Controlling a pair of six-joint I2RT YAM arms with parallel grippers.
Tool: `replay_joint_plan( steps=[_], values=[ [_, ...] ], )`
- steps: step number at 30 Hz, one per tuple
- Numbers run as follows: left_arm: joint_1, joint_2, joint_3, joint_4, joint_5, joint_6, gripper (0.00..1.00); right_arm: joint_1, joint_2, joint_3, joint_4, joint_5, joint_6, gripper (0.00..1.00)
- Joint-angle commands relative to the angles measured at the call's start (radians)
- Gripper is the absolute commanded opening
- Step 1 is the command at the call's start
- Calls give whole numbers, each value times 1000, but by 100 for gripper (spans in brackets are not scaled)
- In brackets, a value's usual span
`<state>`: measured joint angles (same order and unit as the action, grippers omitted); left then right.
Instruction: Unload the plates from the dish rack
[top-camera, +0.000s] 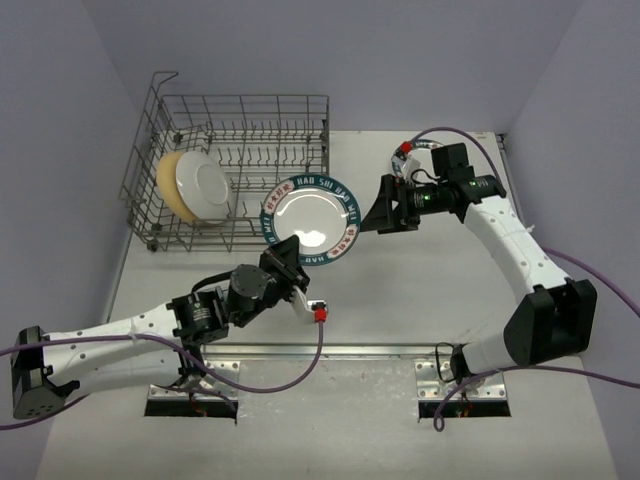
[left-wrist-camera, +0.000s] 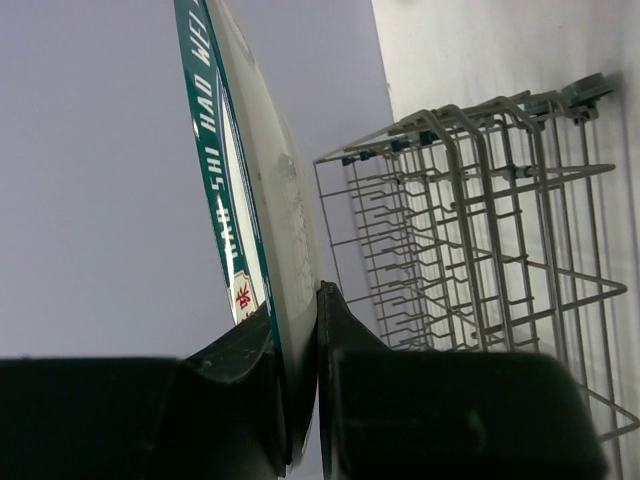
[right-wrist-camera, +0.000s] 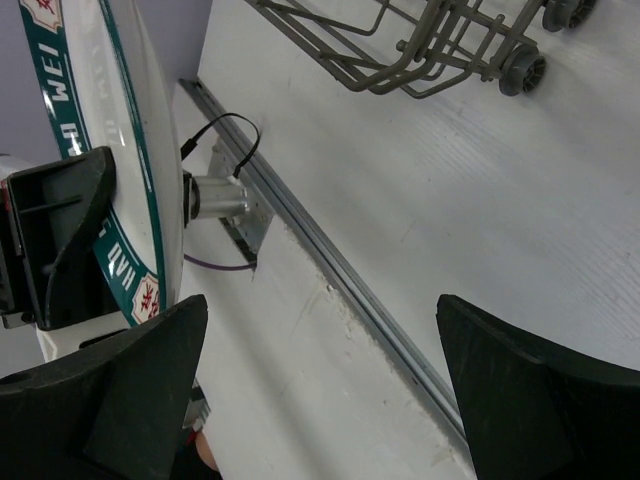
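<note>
My left gripper (top-camera: 285, 258) is shut on the lower rim of a teal-rimmed plate (top-camera: 311, 219) and holds it tilted above the table, just right of the dish rack (top-camera: 240, 130). In the left wrist view the plate (left-wrist-camera: 265, 190) is edge-on, clamped between both fingers (left-wrist-camera: 350, 340), with the rack (left-wrist-camera: 480, 230) behind. My right gripper (top-camera: 370, 215) is open beside the plate's right rim; in its wrist view (right-wrist-camera: 320, 340) the plate (right-wrist-camera: 120, 150) is by the left finger, not between the jaws. A tan plate (top-camera: 166, 185) and a white plate (top-camera: 203, 187) stand in the rack's left end.
The rack's wheeled bottom corner (right-wrist-camera: 440, 45) shows at the top of the right wrist view. A metal rail (top-camera: 340, 350) runs along the table's near edge, also seen from the right wrist (right-wrist-camera: 330, 260). Purple cables (top-camera: 300, 375) trail by the arm bases. Walls close the left, back and right.
</note>
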<state>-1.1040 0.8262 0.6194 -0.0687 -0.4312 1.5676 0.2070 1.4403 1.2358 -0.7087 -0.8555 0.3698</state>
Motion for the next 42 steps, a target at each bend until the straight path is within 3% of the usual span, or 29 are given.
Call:
replay_joint_plan(
  steps=[1, 10, 12, 15, 18, 27, 37, 40, 42],
  values=[
    [-22, 3, -13, 153, -25, 92, 0, 49, -4, 43, 16, 49, -48, 94],
    [-33, 12, -35, 126, -41, 72, 0, 50, -28, 32, 27, 47, -50, 87],
    [-33, 2, -44, 119, -51, 60, 0, 2, -40, 21, 31, -12, -38, 87],
    [-33, -10, -52, 110, -62, 43, 0, -87, -43, -7, 82, -228, 33, 87],
    [-33, -14, -53, 109, -63, 42, 0, -106, -32, -13, 117, -339, 70, 87],
    [-33, 17, -37, 124, -37, 47, 0, 24, 10, -23, 225, -275, 152, 82],
    [-33, 25, -78, 221, 0, 88, 0, 62, 123, 99, 152, -151, 94, 61],
    [-33, 31, -80, 246, 4, 93, 0, 84, 142, 107, 150, -121, 82, 50],
    [-34, 36, -82, 255, 5, 99, 0, 103, 152, 116, 145, -117, 72, 36]
  ],
)
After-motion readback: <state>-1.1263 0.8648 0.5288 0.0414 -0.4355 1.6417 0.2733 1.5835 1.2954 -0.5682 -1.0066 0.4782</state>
